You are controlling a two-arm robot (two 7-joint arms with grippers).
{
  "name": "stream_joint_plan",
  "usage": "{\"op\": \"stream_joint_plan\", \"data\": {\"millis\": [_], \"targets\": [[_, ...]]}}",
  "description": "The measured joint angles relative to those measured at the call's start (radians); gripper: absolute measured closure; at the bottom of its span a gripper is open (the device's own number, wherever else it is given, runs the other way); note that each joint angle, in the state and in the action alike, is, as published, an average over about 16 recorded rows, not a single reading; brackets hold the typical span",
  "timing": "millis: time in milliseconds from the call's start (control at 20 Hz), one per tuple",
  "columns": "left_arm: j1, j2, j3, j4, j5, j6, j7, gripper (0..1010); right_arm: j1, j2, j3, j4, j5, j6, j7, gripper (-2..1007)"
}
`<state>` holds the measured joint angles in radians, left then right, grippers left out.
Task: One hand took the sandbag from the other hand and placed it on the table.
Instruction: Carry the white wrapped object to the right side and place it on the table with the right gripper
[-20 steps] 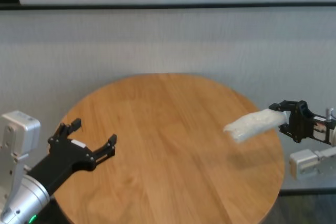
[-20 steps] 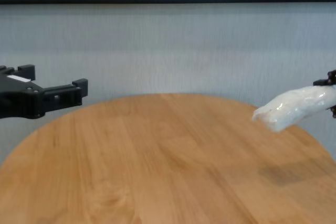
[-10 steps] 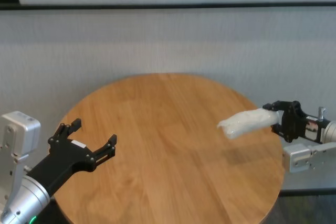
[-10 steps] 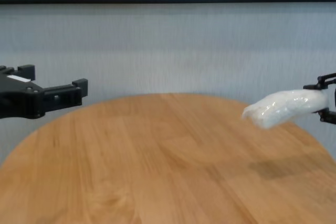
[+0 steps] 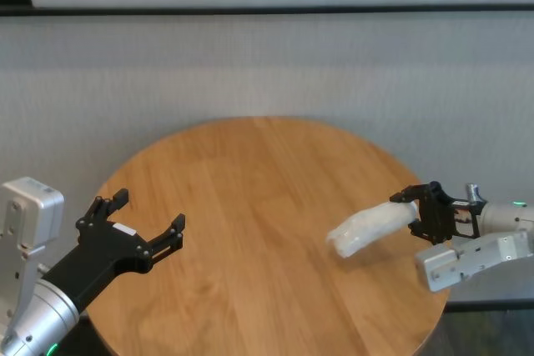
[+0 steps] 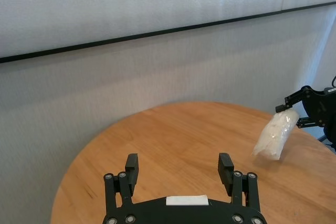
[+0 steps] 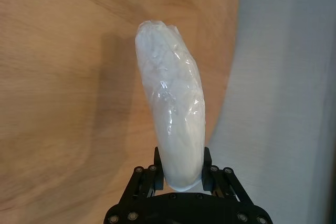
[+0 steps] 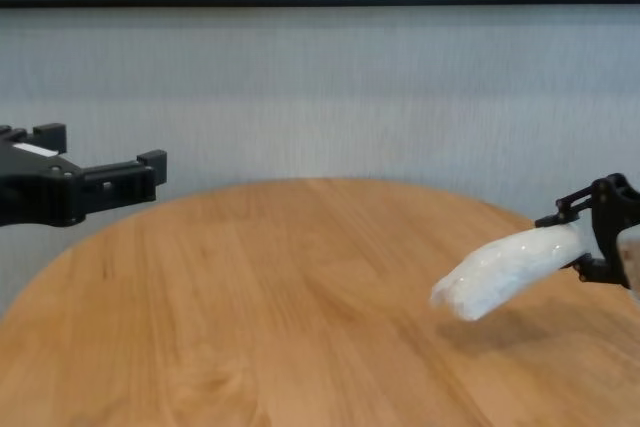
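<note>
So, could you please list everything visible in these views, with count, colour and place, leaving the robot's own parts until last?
table: one, round, light-brown wooden planks, in front of the robot, filling the middle of the head and chest views.
sandbag: one, white crinkly plastic pouch, held by one end above the table's right part, free end sloping down toward the middle, not touching the wood.
wall: one, pale grey with a dark horizontal strip, behind the table.
left gripper: one, flat black with a white sticker, jaws open and empty, over the table's left edge.
right gripper: one, black linkage fingers on a silver-grey wrist, jaws shut on the sandbag's end, at the table's right edge.
</note>
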<state>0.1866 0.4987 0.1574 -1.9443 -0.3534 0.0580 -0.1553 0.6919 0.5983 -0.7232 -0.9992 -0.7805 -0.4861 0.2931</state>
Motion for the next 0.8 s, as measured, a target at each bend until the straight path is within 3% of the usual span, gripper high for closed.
{"op": "stream_joint_plan", "data": {"millis": [250,550,800], "targets": [[0.0,0.0,0.0,0.0,0.0,0.0,0.0,8,0.015,-0.006,-0.031,-0.011,-0.016,0.043,0.044,626],[0.0,0.0,0.0,0.0,0.0,0.0,0.0,8,0.02,-0.006,-0.047,-0.016,-0.021,0.075,0.053,626],[0.0,0.0,0.0,0.0,0.0,0.0,0.0,8,0.024,-0.003,-0.056,-0.013,-0.012,0.078,0.054,626]]}}
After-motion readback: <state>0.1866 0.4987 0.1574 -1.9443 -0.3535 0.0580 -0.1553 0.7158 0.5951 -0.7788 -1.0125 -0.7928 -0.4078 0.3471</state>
